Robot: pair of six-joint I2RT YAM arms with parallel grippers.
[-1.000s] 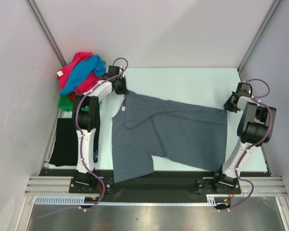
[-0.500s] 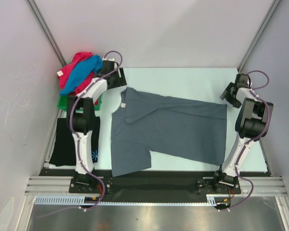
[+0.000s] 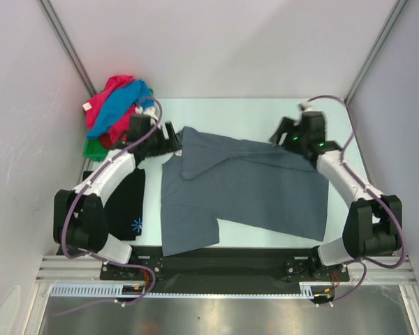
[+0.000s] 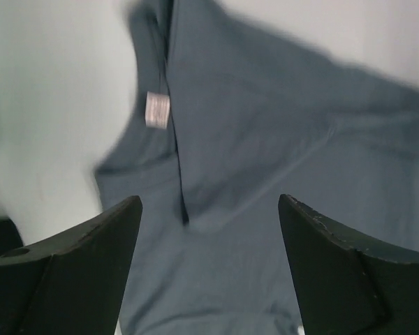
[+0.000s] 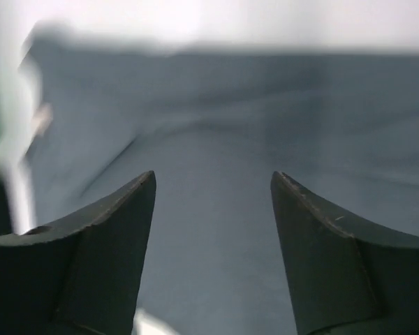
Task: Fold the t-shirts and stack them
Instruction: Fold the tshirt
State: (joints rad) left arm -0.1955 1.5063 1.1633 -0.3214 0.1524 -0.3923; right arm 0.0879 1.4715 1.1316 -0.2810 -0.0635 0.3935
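Observation:
A slate-grey t-shirt [image 3: 251, 188] lies spread across the middle of the table, collar at the far left, one sleeve folded in. Its white neck label [image 4: 157, 110] shows in the left wrist view. My left gripper [image 3: 173, 139] [image 4: 209, 201] hovers open over the collar end of the grey t-shirt [image 4: 279, 139], holding nothing. My right gripper [image 3: 283, 136] [image 5: 214, 175] hangs open above the far right edge of the grey t-shirt [image 5: 265, 105], also empty. A black t-shirt [image 3: 129, 199] with a blue-white print [image 3: 137, 225] lies flat at the left. Pink and blue t-shirts [image 3: 115, 105] are heaped at the far left.
A green tray [image 3: 93, 149] sits under the pink and blue heap at the far left corner. Grey walls with metal posts [image 3: 66, 42] close in the table on three sides. The arm bases stand on the black rail [image 3: 216, 262] at the near edge.
Both grippers have opened and let go of the grey t-shirt's far corners. The right arm then swung inward over the shirt, which now lies flat.

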